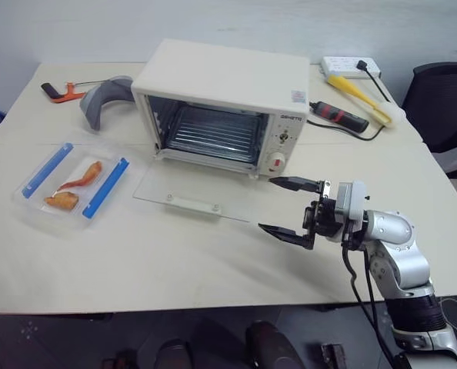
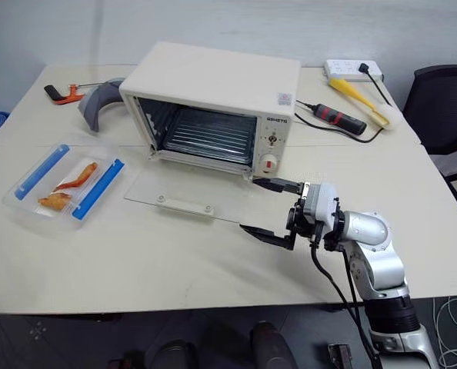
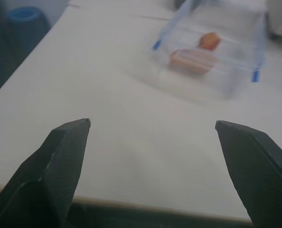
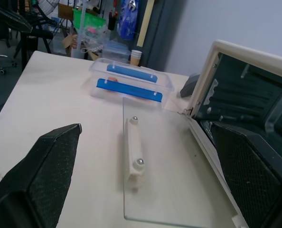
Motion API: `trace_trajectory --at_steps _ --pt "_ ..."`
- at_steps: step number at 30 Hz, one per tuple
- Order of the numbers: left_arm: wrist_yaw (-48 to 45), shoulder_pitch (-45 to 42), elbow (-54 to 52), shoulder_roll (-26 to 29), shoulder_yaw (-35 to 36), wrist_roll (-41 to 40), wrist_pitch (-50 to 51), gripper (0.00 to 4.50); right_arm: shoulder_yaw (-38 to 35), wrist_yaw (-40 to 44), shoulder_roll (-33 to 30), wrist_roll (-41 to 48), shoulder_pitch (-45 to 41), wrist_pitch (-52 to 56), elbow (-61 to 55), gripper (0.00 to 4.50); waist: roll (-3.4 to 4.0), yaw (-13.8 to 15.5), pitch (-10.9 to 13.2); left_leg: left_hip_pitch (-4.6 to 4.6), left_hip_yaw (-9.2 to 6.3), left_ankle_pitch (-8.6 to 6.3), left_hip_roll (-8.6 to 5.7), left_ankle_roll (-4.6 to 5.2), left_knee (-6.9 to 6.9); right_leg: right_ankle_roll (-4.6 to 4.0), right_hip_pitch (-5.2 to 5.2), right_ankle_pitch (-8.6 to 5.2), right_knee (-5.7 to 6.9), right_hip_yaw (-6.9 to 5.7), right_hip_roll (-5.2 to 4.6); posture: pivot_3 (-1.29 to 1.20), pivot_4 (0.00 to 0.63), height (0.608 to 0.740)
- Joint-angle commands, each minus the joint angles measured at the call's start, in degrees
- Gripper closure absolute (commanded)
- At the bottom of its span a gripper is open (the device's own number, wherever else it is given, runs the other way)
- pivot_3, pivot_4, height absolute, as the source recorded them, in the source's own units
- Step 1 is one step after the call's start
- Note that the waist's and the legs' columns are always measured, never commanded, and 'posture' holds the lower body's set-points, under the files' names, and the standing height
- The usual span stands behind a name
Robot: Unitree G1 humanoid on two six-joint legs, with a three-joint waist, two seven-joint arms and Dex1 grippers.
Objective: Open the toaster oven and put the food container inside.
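Table [image 1: 175, 261] cream, office chair [image 1: 446, 104] beside

The cream-white boxy toaster oven [image 1: 221, 100] sits mid-tabletop toward the far edge, glass door flat open, while the shallow clear plastic food container [image 1: 73, 183] with blue clips lies near the left edge.

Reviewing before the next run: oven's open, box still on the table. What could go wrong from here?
1. The glass door lies flat on the table between the food container and the toaster oven mouth; a low carry could catch its handle.
2. The right gripper hangs open by the door's edge and might bump it.
3. The left gripper is open, short of the container; a bad grasp could tip the food.
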Motion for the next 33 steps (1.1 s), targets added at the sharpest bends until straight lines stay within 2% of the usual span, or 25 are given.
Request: trace_trajectory --at_steps 1,3,7,10,14,18,25,33 --pt "3.0 2.8 -2.7 0.4 0.1 -1.4 3.1 0.02 0.5 0.4 0.4 0.6 -0.2 -1.4 -2.7 0.00 -0.06 0.4 0.0 -0.01 0.01 -0.03 0.01 0.02 0.04 0.01 0.01 0.01 -0.03 0.00 -0.01 0.00 0.150 0.740" --pt "5.4 3.7 -6.2 2.1 -0.7 -5.0 9.7 0.02 1.0 1.0 0.1 0.9 0.0 -1.6 -3.1 0.00 -0.08 0.6 0.0 -0.02 0.03 -0.06 0.01 0.03 0.06 0.01 0.02 0.01 -0.05 0.00 -0.05 0.00 0.150 0.740" --pt "19.8 -0.2 -8.6 16.7 4.5 -22.4 33.0 0.02 1.4 2.6 -0.4 2.0 -1.3 -1.5 -4.3 0.00 -0.35 1.8 0.1 0.00 -0.09 -0.06 0.07 0.03 0.12 0.03 -0.02 0.05 0.12 -0.07 -0.03 0.00 0.150 0.740" --pt "31.4 -4.4 -6.3 24.4 5.3 -26.5 44.9 0.02 1.9 4.2 -0.4 2.3 -1.6 -2.0 -5.0 0.00 -0.28 1.8 0.2 0.04 -0.11 -0.06 0.03 0.03 0.15 -0.06 0.01 0.14 0.13 -0.08 -0.08 0.00 0.150 0.740" --pt "44.2 -16.2 -1.1 31.3 -0.7 -30.1 56.7 0.02 3.1 5.6 0.4 2.1 -3.7 -3.1 -4.7 0.00 0.01 1.5 0.4 0.02 0.02 -0.10 -0.08 0.09 0.10 -0.01 -0.09 0.18 -0.06 0.00 -0.15 0.00 0.150 0.740" --pt "55.3 -33.5 6.4 30.8 -9.6 -27.3 59.5 0.02 4.1 6.0 1.8 1.6 -5.9 -4.4 -3.2 0.00 0.08 0.9 0.4 0.03 0.01 -0.09 -0.02 0.06 0.17 -0.02 -0.26 0.16 0.02 0.01 -0.05 0.00 0.150 0.740" --pt "60.2 -54.2 13.4 26.8 -17.0 -22.4 63.8 0.02 5.4 5.6 2.3 0.4 -4.3 -4.9 -3.5 0.00 0.02 -0.3 0.4 -0.08 0.18 -0.06 -0.02 0.01 0.22 -0.03 -0.71 0.17 0.34 -0.10 -0.05 0.00 0.150 0.740" --pt "61.7 -59.8 14.9 28.3 -21.1 -24.8 65.1 0.02 5.5 4.0 1.5 -0.4 -2.0 -4.7 -5.3 0.00 -0.07 -1.9 0.3 -0.10 0.05 -0.03 -0.02 -0.04 0.27 -0.05 -1.03 0.15 0.75 -0.01 0.02 0.00 0.150 0.740"
